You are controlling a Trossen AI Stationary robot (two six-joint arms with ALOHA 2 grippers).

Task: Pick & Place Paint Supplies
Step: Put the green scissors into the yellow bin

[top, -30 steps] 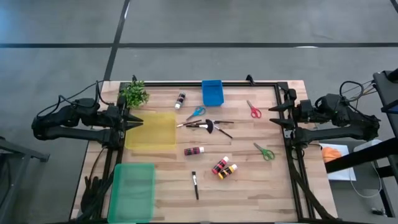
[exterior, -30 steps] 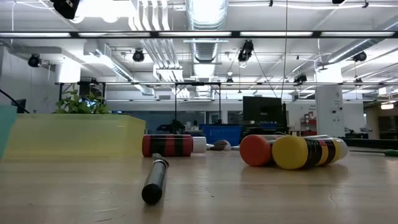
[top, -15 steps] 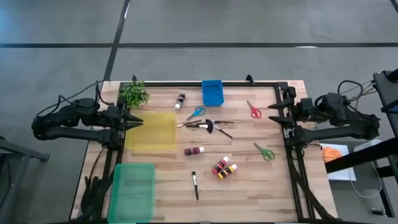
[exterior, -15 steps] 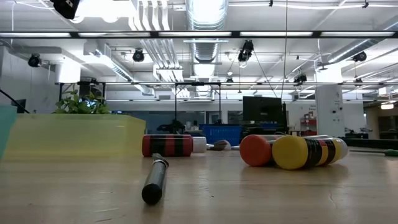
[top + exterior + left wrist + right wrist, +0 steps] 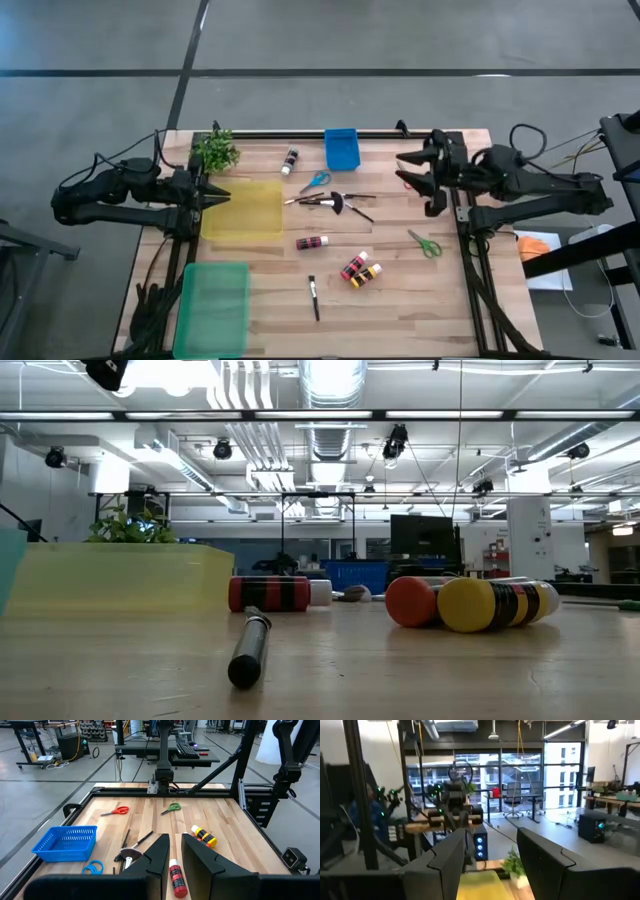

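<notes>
The paint supplies lie scattered on the wooden table [image 5: 400, 310]. There is a dark bottle [image 5: 290, 160], a red bottle [image 5: 312, 242] and a red and orange pair [image 5: 360, 271]. Crossed brushes [image 5: 332, 201] lie mid-table, and a single brush [image 5: 313, 297] lies nearer. Blue scissors [image 5: 315, 181], green scissors [image 5: 424, 243] and red scissors [image 5: 116, 811] lie flat. My right gripper [image 5: 400, 171] hangs open over the red scissors, holding nothing. My left gripper [image 5: 226, 195] waits slightly open at the table's left edge over the yellow bin [image 5: 243, 208].
A blue basket [image 5: 341, 148] stands at the far middle, and a green bin [image 5: 212, 308] at the near left. A small potted plant [image 5: 215, 150] stands at the far left corner. A black frame rail [image 5: 300, 134] runs round the table's edges.
My right gripper has swung out from the table's right edge toward the left, over the table. It has risen and tipped its fingers upward. Its fingers stay apart as before. Nothing on the table has moved.
</notes>
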